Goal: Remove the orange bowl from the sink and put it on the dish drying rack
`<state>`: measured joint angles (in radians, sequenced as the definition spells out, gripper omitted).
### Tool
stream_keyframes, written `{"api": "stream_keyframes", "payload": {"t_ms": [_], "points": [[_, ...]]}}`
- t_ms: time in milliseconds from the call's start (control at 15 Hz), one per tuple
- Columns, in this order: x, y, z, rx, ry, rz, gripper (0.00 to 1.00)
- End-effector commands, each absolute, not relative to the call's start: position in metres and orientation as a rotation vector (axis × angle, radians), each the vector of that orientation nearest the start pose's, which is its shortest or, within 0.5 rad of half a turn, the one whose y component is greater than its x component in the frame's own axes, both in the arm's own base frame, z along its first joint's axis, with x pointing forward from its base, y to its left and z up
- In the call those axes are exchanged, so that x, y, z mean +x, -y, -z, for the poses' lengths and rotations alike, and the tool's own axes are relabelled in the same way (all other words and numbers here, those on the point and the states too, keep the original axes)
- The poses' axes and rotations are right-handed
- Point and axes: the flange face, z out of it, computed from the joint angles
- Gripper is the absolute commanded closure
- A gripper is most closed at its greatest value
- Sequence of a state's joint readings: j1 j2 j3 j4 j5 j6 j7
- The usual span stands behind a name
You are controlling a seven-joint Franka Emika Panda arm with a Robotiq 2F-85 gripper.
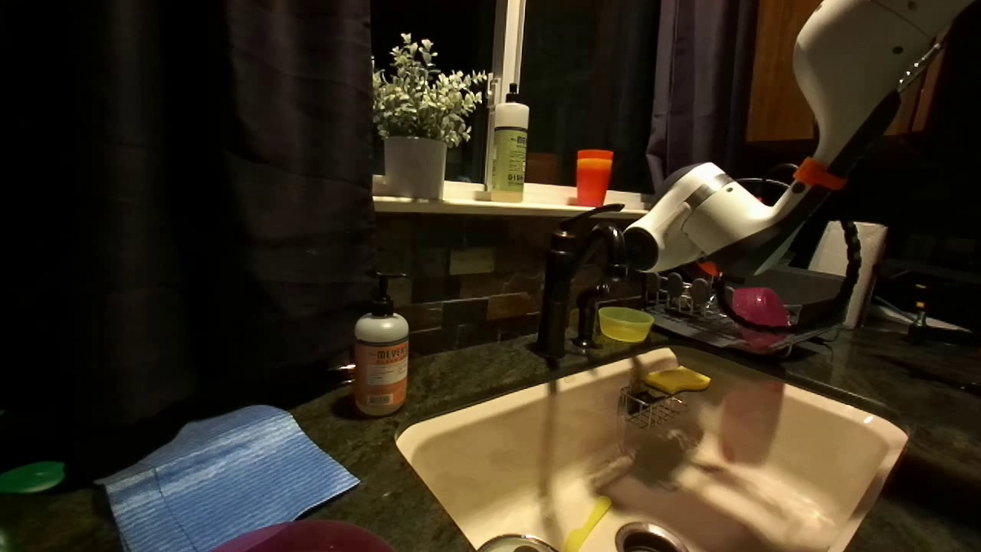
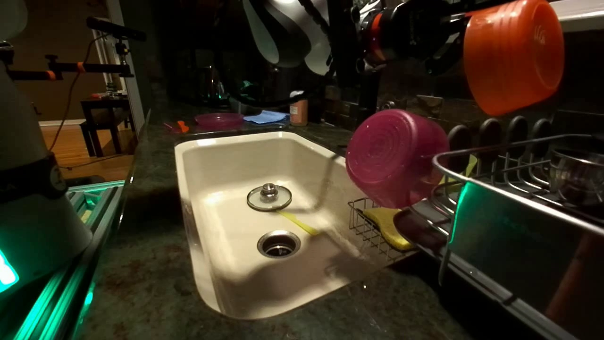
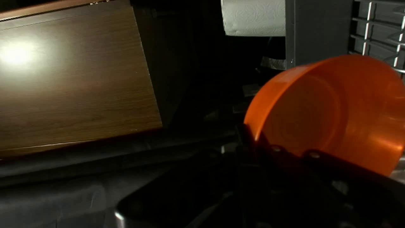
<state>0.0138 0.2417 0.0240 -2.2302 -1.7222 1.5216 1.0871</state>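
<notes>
A: Leftmost, the sink (image 2: 236, 160): contains a glass lid (image 2: 269, 200), not the orange bowl (image 2: 514, 61). Hazard: if your pinch slips during a swing left, the bowl may drop into it.

B: Faucet (image 1: 557, 299), dark, tall. Your arm (image 1: 720, 222) overlaps it in an exterior view; contact cannot be told. Hazard: a leftward correction could knock the two together.

A: Magenta bowl (image 2: 391, 158), tilted, at the left end of the dish drying rack (image 2: 533, 206). Hazard: descend too far left and you may strike it, tipping it toward the sink.

B: Gripper (image 3: 255, 141), in the wrist view: jaws pinched on the orange bowl's wall, one inside, one outside; nothing else held. Hazard: you have one edge only, so a bump may swivel the bowl.

A: Orange bowl: aloft, tilted, seemingly above the rack, not set down. Hazard: release before it touches and it may bounce off.

B: Rightmost, the rack itself: upright prongs (image 2: 490, 137), a metal cup (image 2: 580, 174) farther right. Hazard: lowered tilted onto either, your bowl may slide once let go. Level it first.
</notes>
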Motion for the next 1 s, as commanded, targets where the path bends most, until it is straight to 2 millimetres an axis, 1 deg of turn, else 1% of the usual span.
{"api": "stream_keyframes", "payload": {"t_ms": [0, 600, 933], "points": [[0.525, 0.095, -0.307, 1.417, 0.031, -0.261, 0.99], [0.532, 0.089, -0.288, 1.422, 0.04, -0.286, 0.99], [0.539, 0.087, -0.285, 1.417, 0.081, -0.332, 0.99]]}}
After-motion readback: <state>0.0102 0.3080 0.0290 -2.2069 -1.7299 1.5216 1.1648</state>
